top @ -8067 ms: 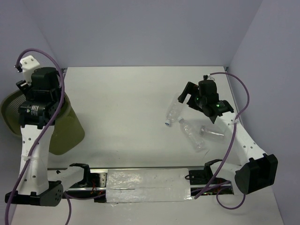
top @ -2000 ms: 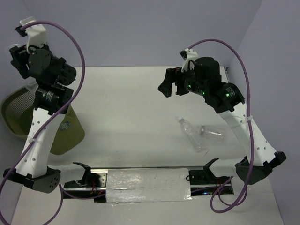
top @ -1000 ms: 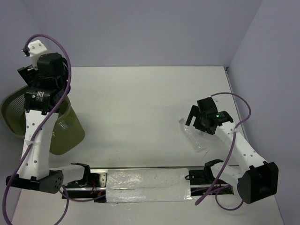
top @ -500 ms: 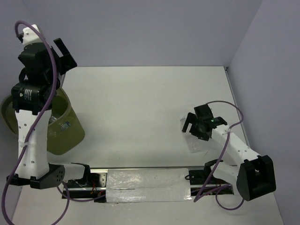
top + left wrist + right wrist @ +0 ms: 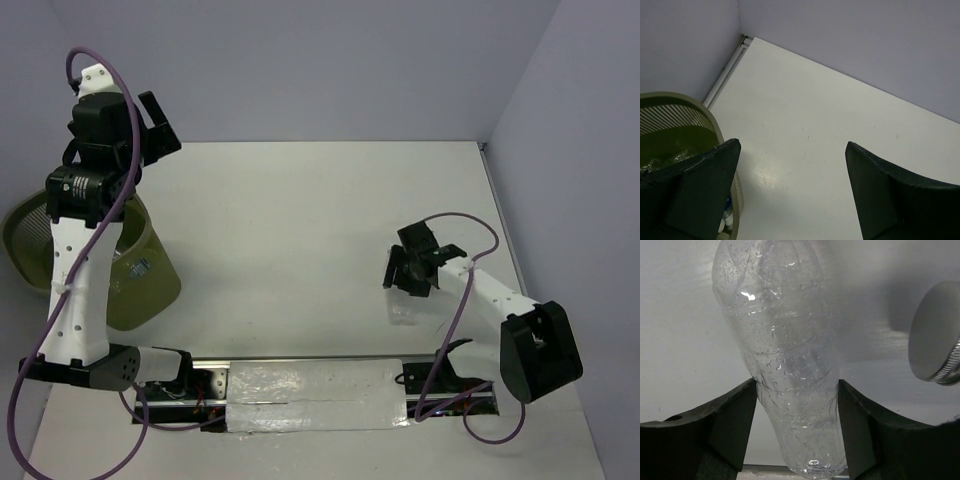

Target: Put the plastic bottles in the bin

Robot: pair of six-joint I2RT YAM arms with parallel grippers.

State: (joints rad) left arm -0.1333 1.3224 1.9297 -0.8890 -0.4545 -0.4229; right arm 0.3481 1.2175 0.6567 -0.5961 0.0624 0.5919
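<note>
At the left edge of the counter [image 5: 300, 220] stands the bin [image 5: 150, 285], and the left gripper [image 5: 791, 147] hangs above the bin's far side, fingers spread on nothing. Well right of the bin, the right gripper [image 5: 796, 385] presses both sides of a lying plastic bottle [image 5: 775, 315], a second bottle's cap [image 5: 935, 340] just beside. Its thin wall may buckle and slip free on the way to the bin.
</note>
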